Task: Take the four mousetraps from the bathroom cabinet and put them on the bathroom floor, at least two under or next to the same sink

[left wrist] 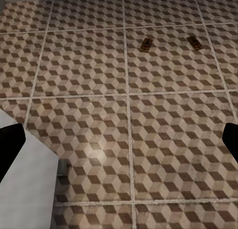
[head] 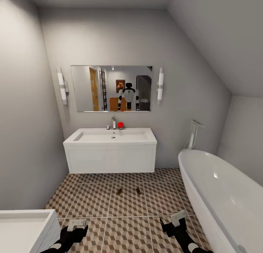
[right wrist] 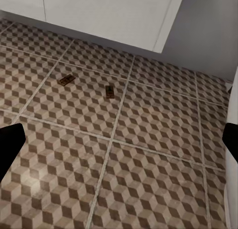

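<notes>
The head view faces a white sink (head: 111,136) with a chrome tap (head: 113,122), set on a boxy white vanity (head: 109,158) at about 12 o'clock under a wide mirror (head: 111,88) (the robot's own reflection stands in it, with an orange-brown piece of furniture behind). Two mousetraps lie on the cube-patterned bathroom floor (head: 91,202) in front of the vanity, one (head: 119,190) just to the other's (head: 138,190) left, near each other but apart, both flat on the same tile row. In the left wrist view the same pair shows as small tan rectangles (left wrist: 146,44) (left wrist: 195,42) well ahead of the fingers. The right wrist view has them (right wrist: 66,80) (right wrist: 109,92) on the tiles near the vanity's base. The left gripper (head: 77,223) sits at 7 o'clock and the right gripper (head: 178,218) at 5 o'clock, both well above the floor; each has its dark fingers (left wrist: 10,144) (right wrist: 9,144) spread wide at the edges of its wrist view with nothing between them. An oval white bathtub (head: 223,194) fills the 4 o'clock side.
</notes>
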Controlling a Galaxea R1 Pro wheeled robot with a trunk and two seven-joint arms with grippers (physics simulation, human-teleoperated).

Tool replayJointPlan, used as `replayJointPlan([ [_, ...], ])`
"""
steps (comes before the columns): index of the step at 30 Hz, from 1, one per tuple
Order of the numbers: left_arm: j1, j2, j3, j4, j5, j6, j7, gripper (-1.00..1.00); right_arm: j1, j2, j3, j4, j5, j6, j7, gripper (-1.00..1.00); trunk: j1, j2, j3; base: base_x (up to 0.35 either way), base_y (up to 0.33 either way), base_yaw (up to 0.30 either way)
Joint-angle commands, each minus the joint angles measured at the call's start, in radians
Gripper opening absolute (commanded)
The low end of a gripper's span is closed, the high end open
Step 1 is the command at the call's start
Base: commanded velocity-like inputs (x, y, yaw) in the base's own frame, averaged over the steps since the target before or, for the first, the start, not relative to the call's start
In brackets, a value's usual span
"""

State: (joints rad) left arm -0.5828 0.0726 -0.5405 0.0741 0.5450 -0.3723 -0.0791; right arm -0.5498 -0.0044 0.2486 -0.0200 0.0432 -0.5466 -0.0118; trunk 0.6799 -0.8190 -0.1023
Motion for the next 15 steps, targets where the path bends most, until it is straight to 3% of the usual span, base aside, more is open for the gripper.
replayJointPlan([
  [1, -0.002, -0.001, -0.006, 0.004, 0.01, -0.005, -0.008, 1.0, -0.001, 0.0, 0.0, 0.0, 0.004, -0.003, -0.002, 1.0, -0.004, 0.006, 0.002, 0.0, 0.0, 0.0],
  [15, -0.002, -0.003, -0.006, 0.004, 0.01, -0.005, -0.008, 1.0, -0.001, -0.002, 0.0, 0.0, 0.004, -0.003, -0.002, 1.0, -0.057, 0.104, 0.045, 0.0, 0.0, 0.0],
])
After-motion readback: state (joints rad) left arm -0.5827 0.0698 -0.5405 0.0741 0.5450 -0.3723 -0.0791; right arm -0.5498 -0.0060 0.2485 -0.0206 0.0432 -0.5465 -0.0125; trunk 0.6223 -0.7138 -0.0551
